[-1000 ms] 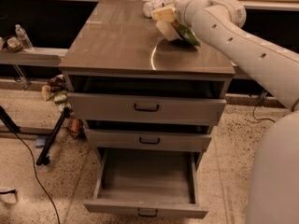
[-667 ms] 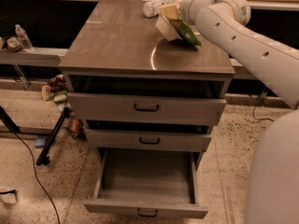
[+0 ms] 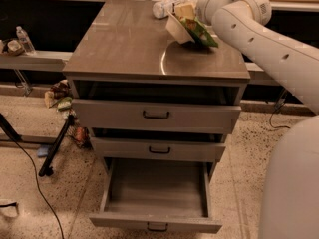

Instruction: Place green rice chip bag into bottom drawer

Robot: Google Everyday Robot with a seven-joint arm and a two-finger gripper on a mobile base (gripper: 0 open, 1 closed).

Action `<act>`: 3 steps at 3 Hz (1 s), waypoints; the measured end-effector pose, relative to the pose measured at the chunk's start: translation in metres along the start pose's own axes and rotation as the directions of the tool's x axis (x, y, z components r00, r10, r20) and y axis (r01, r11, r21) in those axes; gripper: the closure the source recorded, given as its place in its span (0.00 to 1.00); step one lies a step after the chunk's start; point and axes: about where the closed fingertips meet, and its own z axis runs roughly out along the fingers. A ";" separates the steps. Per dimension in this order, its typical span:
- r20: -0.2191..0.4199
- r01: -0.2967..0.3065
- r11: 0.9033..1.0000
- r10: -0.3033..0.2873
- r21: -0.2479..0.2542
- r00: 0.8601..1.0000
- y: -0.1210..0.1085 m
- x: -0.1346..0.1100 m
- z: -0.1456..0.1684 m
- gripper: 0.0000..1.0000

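Gripper (image 3: 191, 18) apparently at green rice chip bag (image 3: 204, 34)

Green rice chip bag (image 3: 203, 34) — bright green; bottom drawer (image 3: 157, 188) — plain grey; gripper (image 3: 189, 20) at the bag.

I note hand (image 3: 192, 16) at table's (image 3: 124, 44) far right, hemmed by bowl (image 3: 177, 30) and bottle (image 3: 162, 8). Near, bottom drawer (image 3: 157, 190) reachable from above; middle drawer (image 3: 159, 149) overhangs its far end.

Grey metal-topped table (image 3: 124, 44), speckled terrazzo floor (image 3: 264, 148) around it, black cable (image 3: 25, 166) and stand leg (image 3: 56, 146) left of the table, dark panelling (image 3: 50, 14) behind it, warm dim light
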 end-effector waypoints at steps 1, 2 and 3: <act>-0.021 -0.006 1.000 0.006 -0.005 1.000 0.006 0.009 0.000 0.23; -0.048 -0.009 1.000 0.008 -0.018 0.999 0.015 0.020 0.000 0.29; -0.085 0.004 1.000 -0.005 -0.013 0.996 0.016 0.029 -0.002 0.30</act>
